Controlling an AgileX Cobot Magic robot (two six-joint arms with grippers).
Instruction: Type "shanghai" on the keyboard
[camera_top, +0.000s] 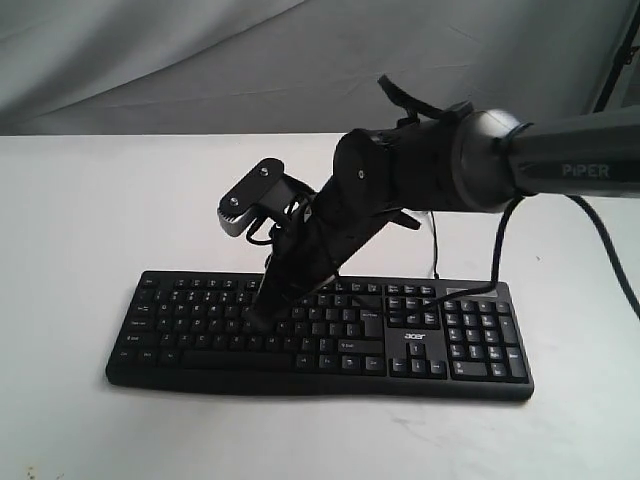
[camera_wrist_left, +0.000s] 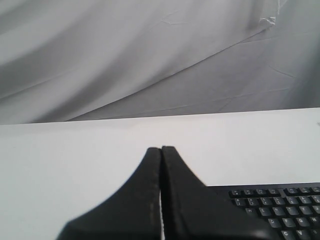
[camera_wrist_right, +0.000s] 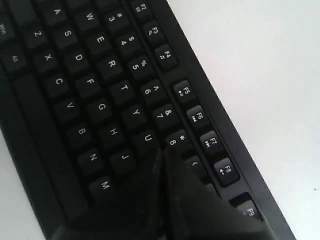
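Note:
The black keyboard (camera_top: 470, 340) lies across the white table, its number pad and "acer" logo at the right end. My right gripper (camera_top: 262, 316) reaches in from the right and slants down onto the letter keys left of the middle. In the right wrist view that gripper (camera_wrist_right: 161, 152) is shut, its tip on the keyboard (camera_wrist_right: 100, 90) just past U and J, below the 8 key, hiding the key beneath it. My left gripper (camera_wrist_left: 161, 149) is shut on nothing, held over bare table beside a corner of the keyboard (camera_wrist_left: 280, 205). It does not show in the exterior view.
A thin black cable (camera_top: 436, 255) runs from the keyboard's back edge away over the white table (camera_top: 90, 200). The right arm's thick dark body (camera_top: 470, 160) and its wrist camera (camera_top: 250, 195) hang above the keys. A grey cloth backdrop (camera_top: 200, 60) stands behind the table.

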